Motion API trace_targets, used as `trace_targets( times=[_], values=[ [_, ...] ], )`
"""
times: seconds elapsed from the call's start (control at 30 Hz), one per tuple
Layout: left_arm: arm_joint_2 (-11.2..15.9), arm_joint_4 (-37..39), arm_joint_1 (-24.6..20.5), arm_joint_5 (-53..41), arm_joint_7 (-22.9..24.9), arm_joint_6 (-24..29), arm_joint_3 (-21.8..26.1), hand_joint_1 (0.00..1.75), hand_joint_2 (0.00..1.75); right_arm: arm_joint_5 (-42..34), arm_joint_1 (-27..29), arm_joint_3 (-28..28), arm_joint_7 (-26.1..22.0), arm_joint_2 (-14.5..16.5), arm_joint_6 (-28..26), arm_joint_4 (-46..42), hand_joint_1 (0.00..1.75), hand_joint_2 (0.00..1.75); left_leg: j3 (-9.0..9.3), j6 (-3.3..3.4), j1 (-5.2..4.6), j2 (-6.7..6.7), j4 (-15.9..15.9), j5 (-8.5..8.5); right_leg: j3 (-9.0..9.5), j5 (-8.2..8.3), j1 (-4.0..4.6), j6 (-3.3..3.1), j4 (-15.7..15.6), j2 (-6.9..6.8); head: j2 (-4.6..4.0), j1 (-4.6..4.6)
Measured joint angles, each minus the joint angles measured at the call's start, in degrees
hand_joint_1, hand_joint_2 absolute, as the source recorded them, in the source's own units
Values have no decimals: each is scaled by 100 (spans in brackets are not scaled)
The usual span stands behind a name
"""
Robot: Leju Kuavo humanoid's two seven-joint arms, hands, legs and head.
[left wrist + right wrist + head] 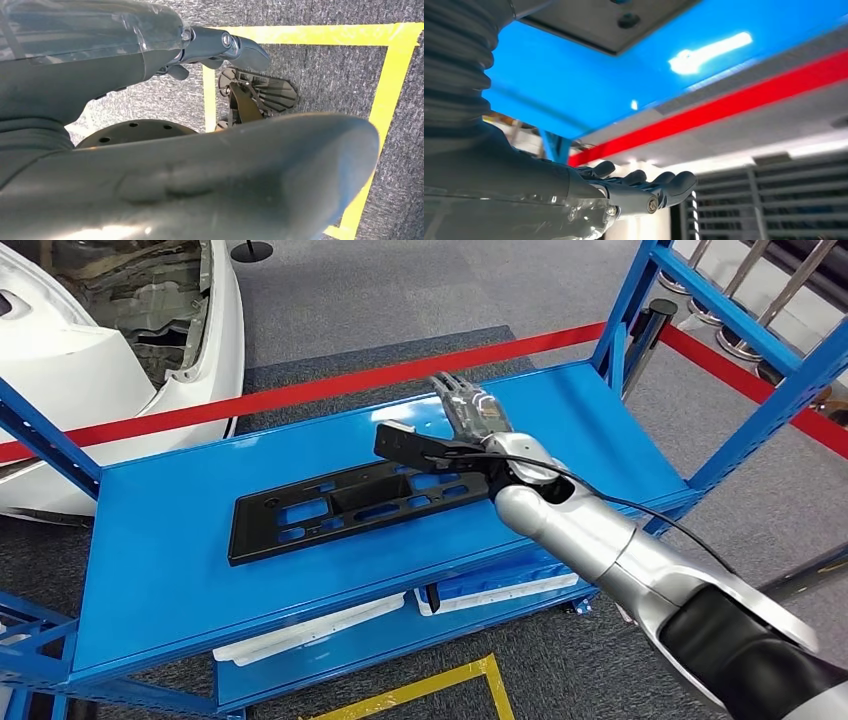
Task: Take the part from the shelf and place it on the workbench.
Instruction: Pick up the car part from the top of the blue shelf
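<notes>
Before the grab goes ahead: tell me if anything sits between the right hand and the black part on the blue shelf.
Nothing visible does. The right hand is above the right end of the long black slotted plastic part, which lies flat on the blue metal shelf, with nothing on or beside it.

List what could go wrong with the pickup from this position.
1. The right hand is stretched flat over the right end of the long black part and not closed on it; gripped at that end alone, the part would likely tip or swing.
2. The part lies near the middle of the blue shelf, but a nudge may still shift it.
3. The blue upright stands just beyond the hand, so a wide lift might hit it.
</notes>
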Motion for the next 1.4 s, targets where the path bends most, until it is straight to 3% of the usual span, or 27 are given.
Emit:
trace_targets(
  times=[0.23, 0.5, 0.73, 0.93, 1.17, 1.4],
  values=[
    [2, 0, 10, -6, -3, -42, 0, 0, 0, -575, 146, 105, 648, -306, 973, -801, 0, 175, 0, 1, -1, 3, 2, -1, 1, 0, -1, 0, 0, 2, 0, 1],
    [-12, -2, 22, 33, 51, -16, 0, 0, 0, -990, -54, 457, 181, -369, 1430, -1253, 0, 175, -2, 0, 2, 0, 1, -2, 3, 0, 1, 1, 0, -1, 0, 0],
    [-24, -13, 20, 43, 99, 30, 0, 0, 0, -1104, -139, 928, -98, -332, 1413, -830, 0, 175, -3, 0, 2, -2, 0, -1, 7, 0, 1, 1, 0, -3, 0, 1],
    [-24, -13, 22, 78, 104, 22, 0, 0, 0, -612, -140, 1149, -84, -326, 1239, -413, 0, 175, -3, 0, 0, -2, 2, -2, 5, -1, 0, 1, -2, -2, 0, 1],
    [-24, -13, 20, 107, 152, -2, 0, 0, 0, -686, -102, 1325, 50, -392, 1797, 154, 0, 175, -3, 0, 0, -1, 2, -2, 4, -1, 0, 2, -4, -1, 0, 1],
    [-24, -16, 23, 125, 161, 19, -1, 0, 0, -580, -93, 1425, 145, -494, 1826, 421, 0, 175, 0, 0, 1, 2, 3, -2, 4, 0, 1, 2, -4, 1, 0, 1]
  ],
)
